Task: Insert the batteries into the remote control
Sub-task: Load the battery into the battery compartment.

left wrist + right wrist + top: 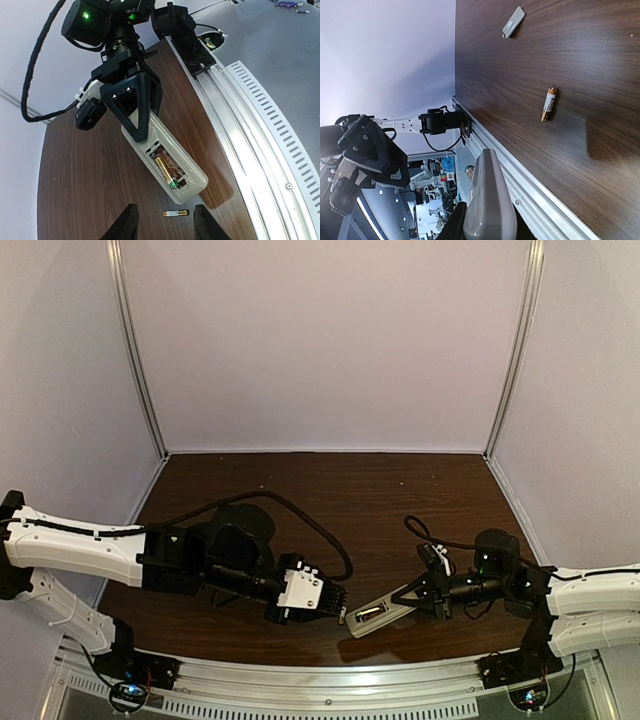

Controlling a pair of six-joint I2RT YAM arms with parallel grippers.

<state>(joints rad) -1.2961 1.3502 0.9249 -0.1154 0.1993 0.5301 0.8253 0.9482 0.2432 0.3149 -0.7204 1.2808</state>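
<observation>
the right tool (140,131) pinched the small flat white plastic remote control (196,171) at one end. a slim gold cylindrical battery (176,213), likely light, stiff and slick, lay on the dark wooden surface (90,175) just beyond the remote's free end, below the spread left tool (165,229); best taken mid-barrel.

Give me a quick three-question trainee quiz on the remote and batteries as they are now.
1. True or false: the remote control lies free on the table.
2. How many batteries sit in its open compartment? A none; B one; C two.
3. Fill in: in the left wrist view, the loose battery shows between the left gripper's ___.
Key: 1 false, the right gripper clamps it; 2 B, the seated battery; 3 fingers.
</observation>
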